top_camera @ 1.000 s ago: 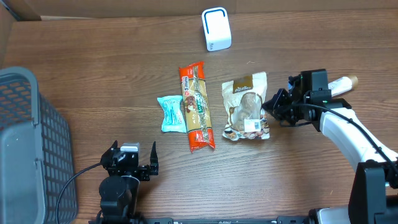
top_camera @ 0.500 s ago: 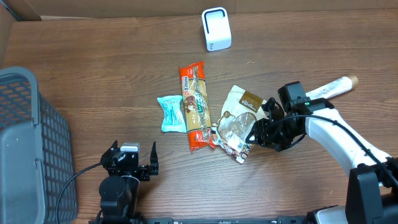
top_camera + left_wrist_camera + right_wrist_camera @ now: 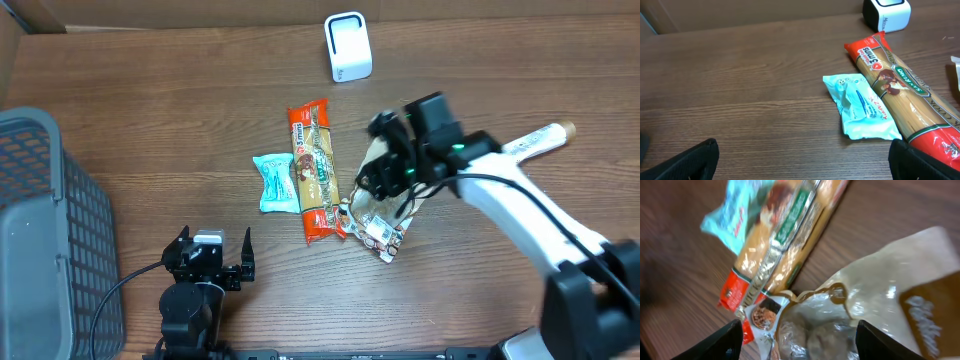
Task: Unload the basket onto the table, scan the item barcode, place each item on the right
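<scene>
A clear and beige snack bag (image 3: 378, 222) lies tilted on the wooden table, its lower corner touching the long spaghetti pack (image 3: 316, 172). A teal packet (image 3: 275, 183) lies left of the spaghetti. The white scanner (image 3: 348, 47) stands at the back. My right gripper (image 3: 386, 170) hovers over the bag's upper half and hides it. In the right wrist view its jaws (image 3: 802, 342) stand wide apart with the bag (image 3: 875, 295) beneath them. My left gripper (image 3: 215, 246) rests open near the front edge, short of the teal packet (image 3: 862, 105), with nothing between its fingers (image 3: 695, 157).
A grey mesh basket (image 3: 50, 230) fills the left side. A pale tube with a tan cap (image 3: 545, 136) lies at the right behind my right arm. Cardboard walls close the back and the far left corner.
My right gripper has opened and swung left over the bag. The bag was shoved left and turned, now against the spaghetti's lower end. The left arm is still.
</scene>
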Available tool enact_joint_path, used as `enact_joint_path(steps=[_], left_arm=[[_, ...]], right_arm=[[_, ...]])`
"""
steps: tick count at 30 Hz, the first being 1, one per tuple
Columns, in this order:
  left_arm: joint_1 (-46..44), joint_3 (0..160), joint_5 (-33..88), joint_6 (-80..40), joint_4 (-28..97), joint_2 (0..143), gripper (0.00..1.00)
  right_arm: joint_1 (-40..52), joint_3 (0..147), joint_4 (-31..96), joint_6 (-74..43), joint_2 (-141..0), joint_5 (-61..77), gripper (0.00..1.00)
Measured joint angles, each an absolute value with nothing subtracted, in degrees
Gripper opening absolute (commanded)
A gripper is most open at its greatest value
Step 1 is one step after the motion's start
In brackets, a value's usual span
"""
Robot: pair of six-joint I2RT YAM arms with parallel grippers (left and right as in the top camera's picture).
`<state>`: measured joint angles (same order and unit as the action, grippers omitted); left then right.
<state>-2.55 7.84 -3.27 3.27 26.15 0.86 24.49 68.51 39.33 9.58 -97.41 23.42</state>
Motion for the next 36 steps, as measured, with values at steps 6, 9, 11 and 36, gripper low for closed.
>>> enact_joint_path(steps=[6,9,11,36], left_arm=[[-2.55,7.84,-3.29,3.27,26.15,0.86,1.00],[-2.55,7.84,-3.27,3.29,26.13,0.86,1.00],[-2.55,7.84,-3.27,3.27,26.13,0.84,0.99],[-2.55,7.84,-3.29,3.27,26.15,0.86,1.00]], right_arm=[[26.28,70.96,42.00,14.06,-107.28,20.45,0.74],[26.24,71.16,41.80,14.98,-108.51,18.94,0.74],[26.11,71.40,41.12,15.25,-108.51,17.74,0.74],[18.04,92.38,64.42,-21.85,-114.93,2.00,0.75]])
